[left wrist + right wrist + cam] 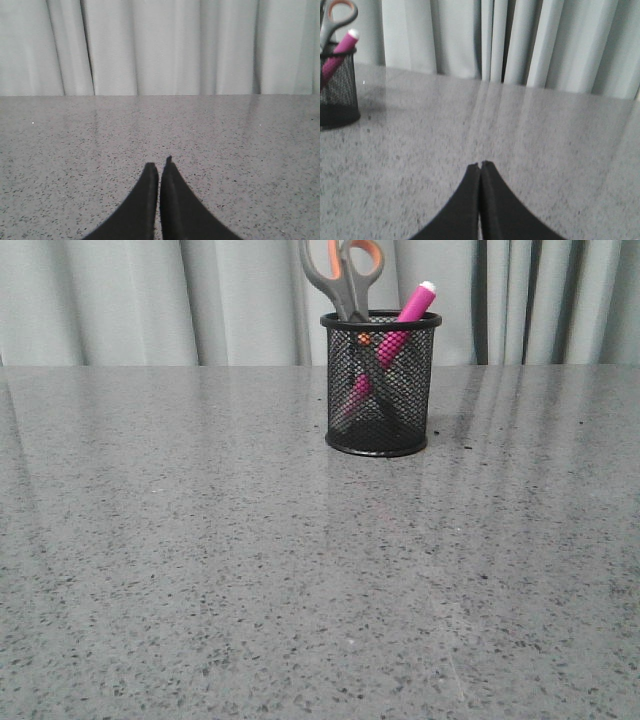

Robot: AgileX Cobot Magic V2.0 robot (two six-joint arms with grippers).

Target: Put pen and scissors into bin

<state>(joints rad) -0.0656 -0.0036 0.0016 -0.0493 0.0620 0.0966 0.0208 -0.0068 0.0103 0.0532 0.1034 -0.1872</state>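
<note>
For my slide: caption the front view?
Pen and scissors stand together in the mesh bin on the table.

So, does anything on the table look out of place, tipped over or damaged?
Nothing stands out. The round black wire-mesh bin stands upright, holding the bright pink pen and the grey-handled scissors. Both lean but stay inside. Both grippers are shut.

The bin (pixel 380 390) sits upright toward the far side of the grey speckled table (pixel 250 580), a bit right of center. Both items are inside it. The scissors (pixel 343 278) stand blades down with the 2 handle loops poking out above the rim, on the left. The pen (pixel 392 340) leans to the right, its pale tip up past the rim. Pale curtains (pixel 120 300) hang behind.
</note>
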